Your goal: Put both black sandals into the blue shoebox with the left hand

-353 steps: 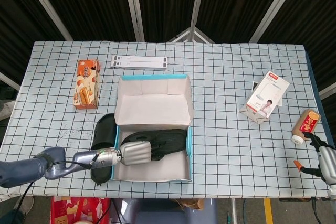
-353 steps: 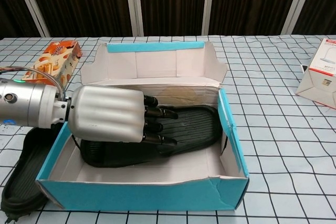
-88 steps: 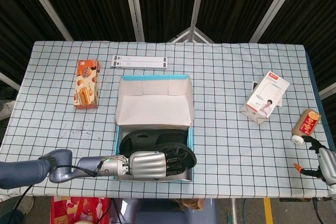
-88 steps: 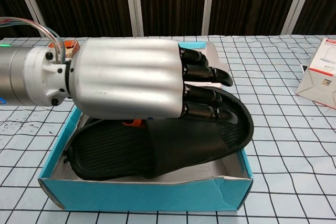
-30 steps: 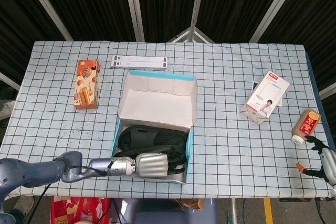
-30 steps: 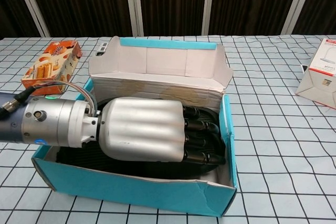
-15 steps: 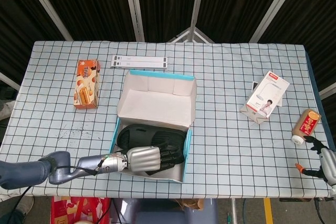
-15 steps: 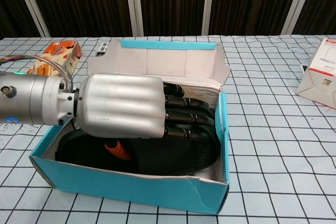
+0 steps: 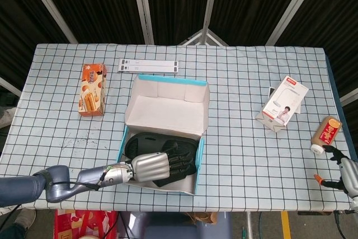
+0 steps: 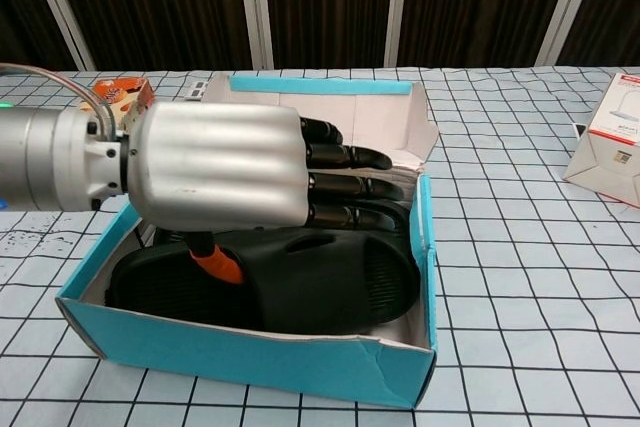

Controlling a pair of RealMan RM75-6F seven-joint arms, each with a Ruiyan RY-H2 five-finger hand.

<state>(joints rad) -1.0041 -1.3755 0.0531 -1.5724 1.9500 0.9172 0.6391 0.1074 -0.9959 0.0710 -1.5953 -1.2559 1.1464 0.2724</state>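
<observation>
Setting: dark slatted wall behind a counter (image 9: 251, 76) covered in a black-gridded white cloth.
Blue shoebox (image 10: 250, 365): sits near the front edge of the counter, its lid flipped up at the back.
Contents: black sandals (image 10: 300, 287) lie inside the box; from my two views I make out one sole clearly and more black beneath my hand, so I judge both are in, one beside the other.
Left hand (image 10: 225, 179): hovers just above the sandals, fingers straight and spread, holding nothing.
Right hand (image 9: 345, 173): parked at the far right edge of the counter, away from the task; I cannot tell how its fingers are set.
Progress: the placing looks done; I think all that remains is lifting my left hand clear of the box.
Also on the counter: an orange snack box (image 9: 92, 89), a white carton (image 9: 285, 103), a small bottle (image 9: 325, 134).
</observation>
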